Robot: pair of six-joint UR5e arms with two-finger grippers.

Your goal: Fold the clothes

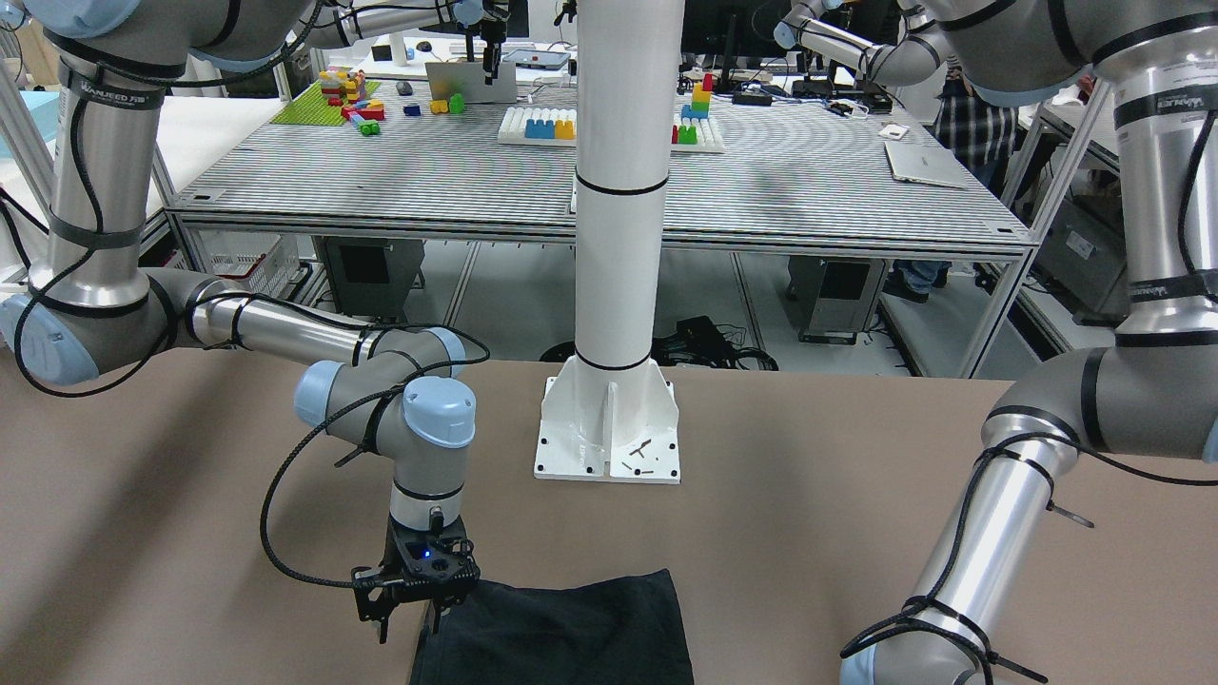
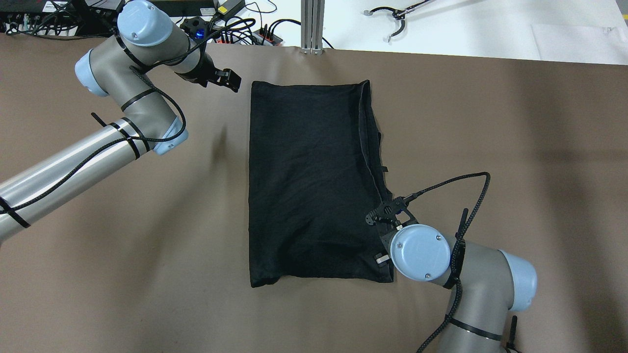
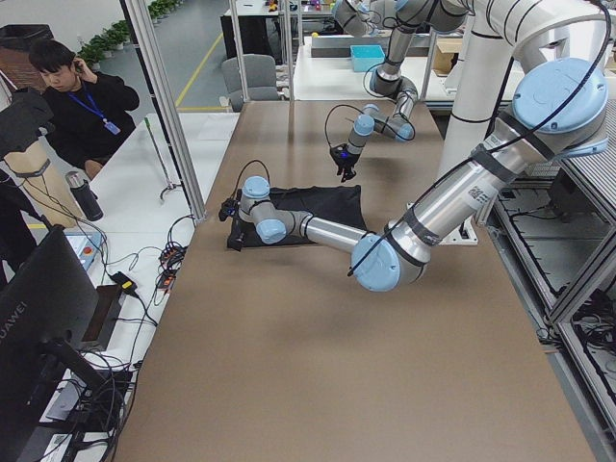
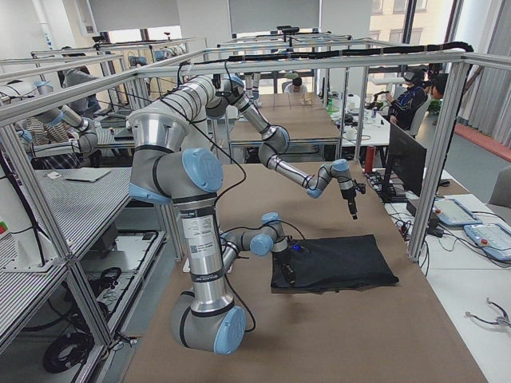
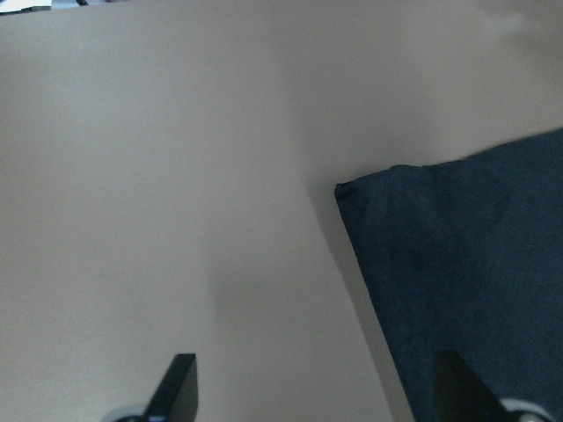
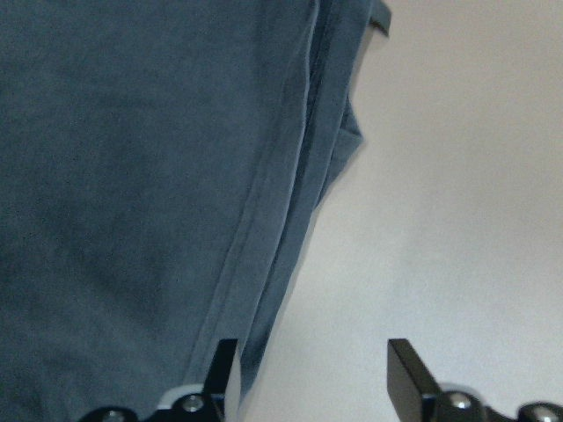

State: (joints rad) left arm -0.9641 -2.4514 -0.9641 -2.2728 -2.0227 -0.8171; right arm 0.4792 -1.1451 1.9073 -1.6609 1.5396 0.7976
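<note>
The clothes are one black piece of fabric [image 2: 314, 181], lying flat as a tall rectangle mid-table, with layered hemmed edges along its right side [image 6: 290, 176]. My left gripper [image 2: 231, 81] is open and empty, just off the far left corner of the fabric [image 5: 352, 193], above bare table. Its fingertips [image 5: 180, 387] show wide apart in the left wrist view. My right gripper [image 2: 384, 219] is open at the fabric's right edge, near the near right corner. In the right wrist view its fingers [image 6: 224, 369] straddle that edge without pinching it. The fabric also shows in the front-facing view [image 1: 561, 628].
A white post on a base plate [image 1: 609, 438] stands at the robot's side of the brown table. Cables and power strips [image 2: 221, 29] lie along the far edge beside an aluminium upright [image 2: 312, 24]. An operator [image 3: 82, 96] sits beyond the table.
</note>
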